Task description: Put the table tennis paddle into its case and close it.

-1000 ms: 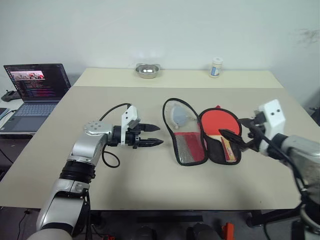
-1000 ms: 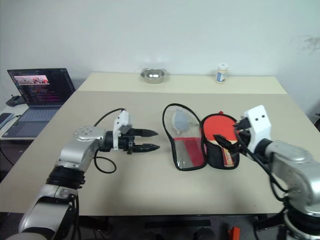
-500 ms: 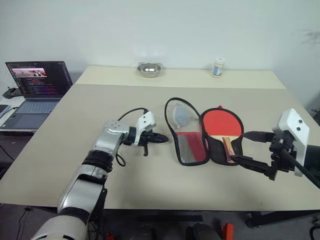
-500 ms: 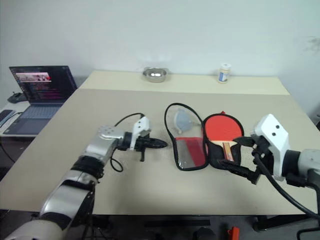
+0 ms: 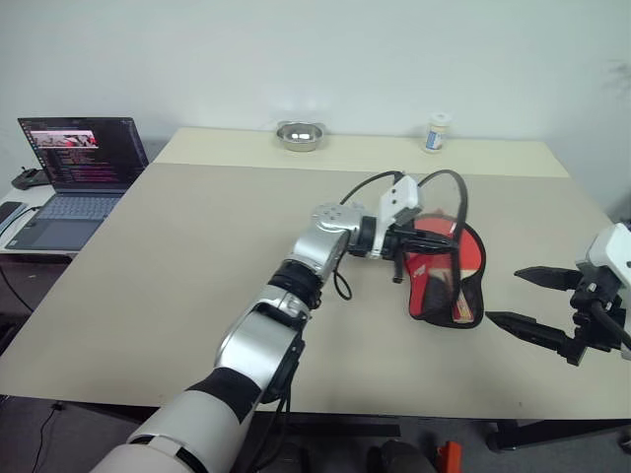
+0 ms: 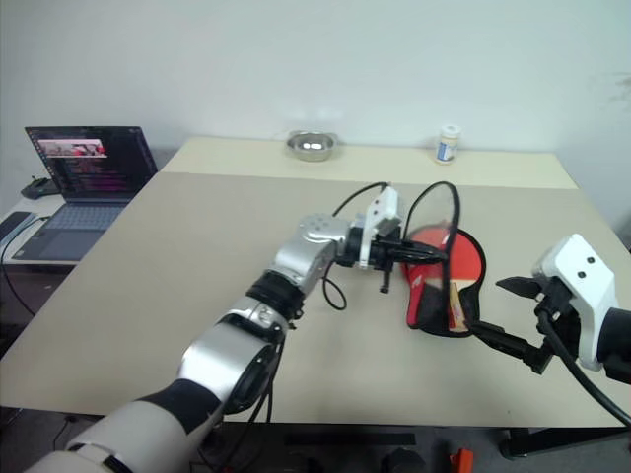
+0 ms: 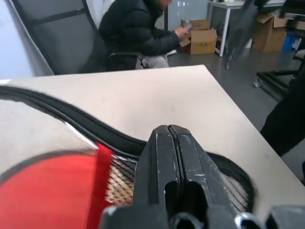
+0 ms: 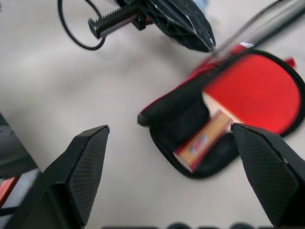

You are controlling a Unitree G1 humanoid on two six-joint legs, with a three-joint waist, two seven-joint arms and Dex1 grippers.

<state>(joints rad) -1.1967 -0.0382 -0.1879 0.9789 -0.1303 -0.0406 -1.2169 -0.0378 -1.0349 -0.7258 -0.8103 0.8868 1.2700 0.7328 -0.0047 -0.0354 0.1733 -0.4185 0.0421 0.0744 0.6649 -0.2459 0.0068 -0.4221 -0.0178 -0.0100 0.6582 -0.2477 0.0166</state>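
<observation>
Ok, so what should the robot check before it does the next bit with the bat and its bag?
1. Table tennis paddle lying inside the case: ok, red face and handle rest in the lower half.
2. Left gripper shut on the case's flap: ok, fingers closed at the lifted edge.
3. Flap folded fully over the paddle: not ok, it stands raised and the paddle is uncovered.
4. Right gripper open and clear of the case: ok, it is beside the case, not touching.
5. Zipper closed: not ok, the case is open.
6. Zipper pull location: cannot tell.
</observation>
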